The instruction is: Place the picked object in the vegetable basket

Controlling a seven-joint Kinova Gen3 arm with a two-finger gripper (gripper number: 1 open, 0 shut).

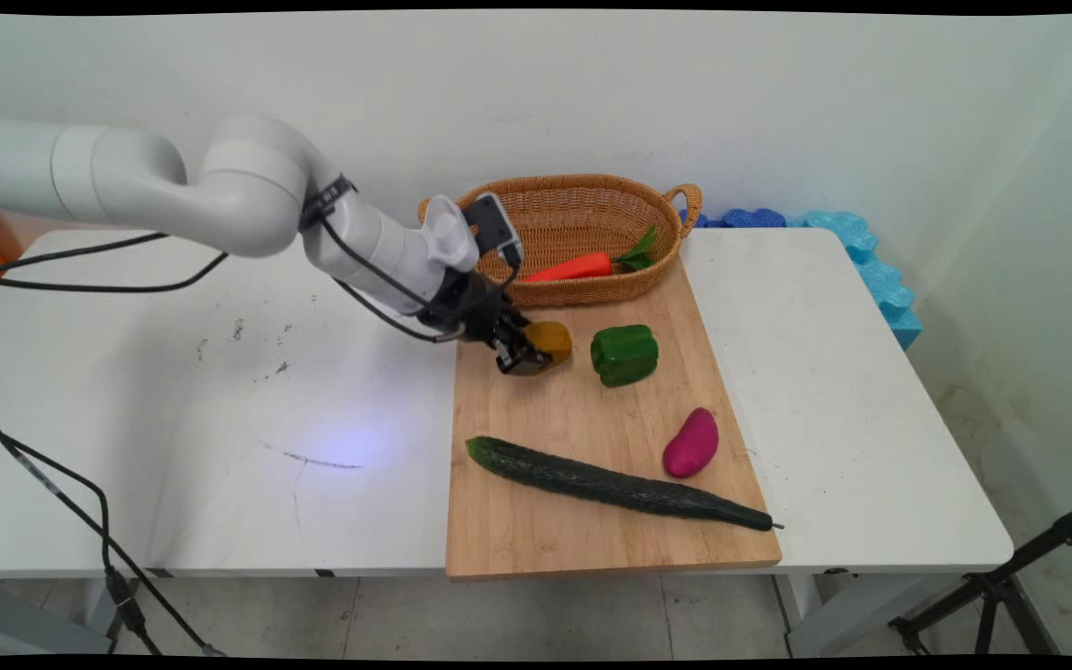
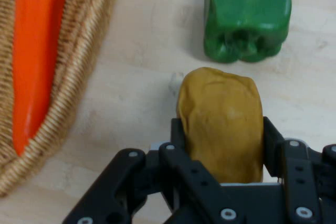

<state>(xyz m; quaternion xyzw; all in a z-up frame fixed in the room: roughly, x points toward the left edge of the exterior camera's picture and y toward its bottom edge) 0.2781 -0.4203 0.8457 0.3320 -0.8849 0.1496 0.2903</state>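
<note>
My gripper (image 1: 529, 355) is low over the back of the wooden cutting board (image 1: 592, 549) and is shut on a brown potato (image 1: 550, 341). In the hand view the potato (image 2: 220, 121) fills the gap, with one finger (image 2: 178, 132) pressed to each side of it. A green bell pepper (image 1: 624, 354) lies just to the right of the potato on the board; the hand view shows this pepper (image 2: 247, 14) straight ahead. The wicker basket (image 1: 536, 200) stands behind the gripper with an orange carrot (image 1: 569, 268) inside.
A long dark cucumber (image 1: 610, 484) lies across the board's front. A magenta sweet potato (image 1: 691, 443) rests beside it. Blue foam pieces (image 1: 871, 265) sit at the table's back right corner. Black cables (image 1: 52, 484) hang at the left.
</note>
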